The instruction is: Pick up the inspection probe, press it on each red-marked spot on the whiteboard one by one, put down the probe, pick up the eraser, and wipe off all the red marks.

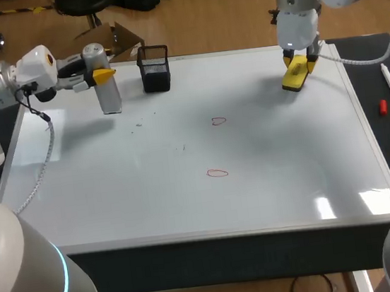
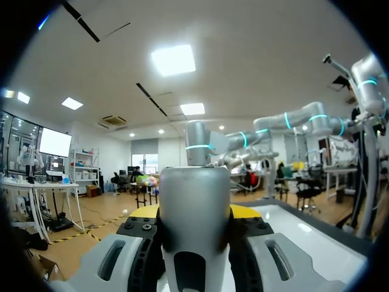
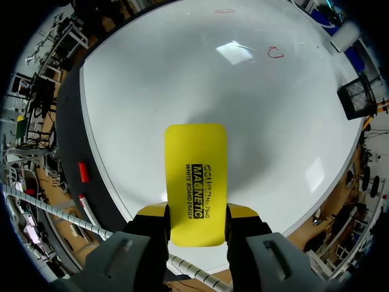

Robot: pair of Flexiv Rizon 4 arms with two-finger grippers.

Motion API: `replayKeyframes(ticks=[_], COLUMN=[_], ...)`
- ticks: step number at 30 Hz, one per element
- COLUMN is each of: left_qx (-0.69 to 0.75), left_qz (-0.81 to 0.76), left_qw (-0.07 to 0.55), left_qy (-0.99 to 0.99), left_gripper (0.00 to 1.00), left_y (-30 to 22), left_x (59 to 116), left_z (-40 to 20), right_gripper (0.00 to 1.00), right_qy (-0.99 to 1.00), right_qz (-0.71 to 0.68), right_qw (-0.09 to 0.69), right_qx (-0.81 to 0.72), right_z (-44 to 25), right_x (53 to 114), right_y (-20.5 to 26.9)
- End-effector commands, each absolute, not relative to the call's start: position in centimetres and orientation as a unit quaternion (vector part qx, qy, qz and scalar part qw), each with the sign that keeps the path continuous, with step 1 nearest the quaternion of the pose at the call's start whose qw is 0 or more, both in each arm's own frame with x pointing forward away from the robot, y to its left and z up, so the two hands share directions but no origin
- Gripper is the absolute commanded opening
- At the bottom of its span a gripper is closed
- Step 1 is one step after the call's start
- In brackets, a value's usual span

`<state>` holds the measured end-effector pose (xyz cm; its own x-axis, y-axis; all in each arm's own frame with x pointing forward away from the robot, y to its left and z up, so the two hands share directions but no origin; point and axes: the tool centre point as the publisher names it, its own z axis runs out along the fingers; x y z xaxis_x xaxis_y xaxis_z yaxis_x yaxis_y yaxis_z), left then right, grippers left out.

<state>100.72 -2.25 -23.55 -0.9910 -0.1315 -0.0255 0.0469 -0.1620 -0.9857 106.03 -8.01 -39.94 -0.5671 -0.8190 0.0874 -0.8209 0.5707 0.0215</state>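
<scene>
On whiteboard (image 1: 272,193), two red marks (image 1: 217,173).

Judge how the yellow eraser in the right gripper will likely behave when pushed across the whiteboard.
The eraser looks like a rigid flat block, so it probably won't flex. The right gripper pinches only its near end, so it may pivot under pressure. The whiteboard is glossy, so it should slide easily.
</scene>
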Motion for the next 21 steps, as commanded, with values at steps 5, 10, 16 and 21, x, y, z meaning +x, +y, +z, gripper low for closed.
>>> replayKeyframes(ticks=[5, 10, 16, 21], left_qx=[-0.033, -0.033, -0.033, -0.033], left_qz=[-0.762, -0.762, -0.762, -0.762], left_qw=[0.06, 0.06, 0.06, 0.06], left_qy=[0.644, 0.644, 0.644, 0.644], left_gripper=[0.0, 0.0, 0.0, 0.0], left_y=[-2.3, -2.3, -2.3, -2.3], left_x=[100.6, 100.6, 100.6, 100.6], left_z=[-23.5, -23.5, -23.5, -23.5], right_gripper=[0.0, 0.0, 0.0, 0.0], right_qy=[-0.865, -0.845, -0.822, -0.808], right_qz=[0.031, 0.039, 0.039, 0.038], right_qw=[0.036, 0.022, 0.002, -0.006], right_qx=[0.5, 0.532, 0.568, 0.588], right_z=[-38.4, -37.5, -36.7, -36.8], right_x=[104.8, 103.4, 101.7, 100.8], right_y=[-4.5, -1.1, 3.0, 6.0])
